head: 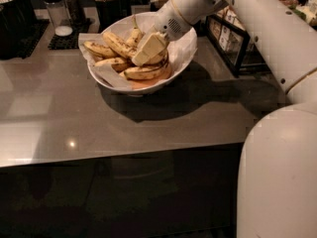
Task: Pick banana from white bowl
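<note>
Reaching into the bowl (119, 87), the gripper (147, 49) sits low among the fruit at mid-bowl; can't tell if it's clamped on anything. The banana (146, 73) lies along the bowl's near side, just under the gripper. Prob. light, soft, skin bruises easily & a bit slick: take it mid-length, gentle squeeze.

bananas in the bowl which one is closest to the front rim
The long curved banana lying crosswise at the front of the white bowl, right by the gripper; the other bananas sit further back.
</note>
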Action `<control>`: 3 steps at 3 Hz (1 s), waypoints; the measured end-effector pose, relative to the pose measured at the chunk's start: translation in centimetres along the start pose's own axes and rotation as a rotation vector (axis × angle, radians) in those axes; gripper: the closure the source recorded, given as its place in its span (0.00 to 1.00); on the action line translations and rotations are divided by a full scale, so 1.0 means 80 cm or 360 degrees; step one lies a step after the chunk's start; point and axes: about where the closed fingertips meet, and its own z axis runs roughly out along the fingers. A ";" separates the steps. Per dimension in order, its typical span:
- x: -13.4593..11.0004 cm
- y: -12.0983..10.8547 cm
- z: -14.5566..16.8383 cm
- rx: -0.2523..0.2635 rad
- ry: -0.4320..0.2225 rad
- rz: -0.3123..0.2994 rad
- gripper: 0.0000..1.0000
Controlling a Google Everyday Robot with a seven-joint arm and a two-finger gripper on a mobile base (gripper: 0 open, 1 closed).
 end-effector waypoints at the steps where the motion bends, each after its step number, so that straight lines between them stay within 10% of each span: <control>1: 0.000 0.000 0.002 0.0037 0.0032 -0.0014 0.77; 2: -0.003 0.004 -0.001 0.0070 0.0049 -0.0046 0.99; 3: -0.011 0.013 -0.022 0.0079 0.0006 -0.0105 1.00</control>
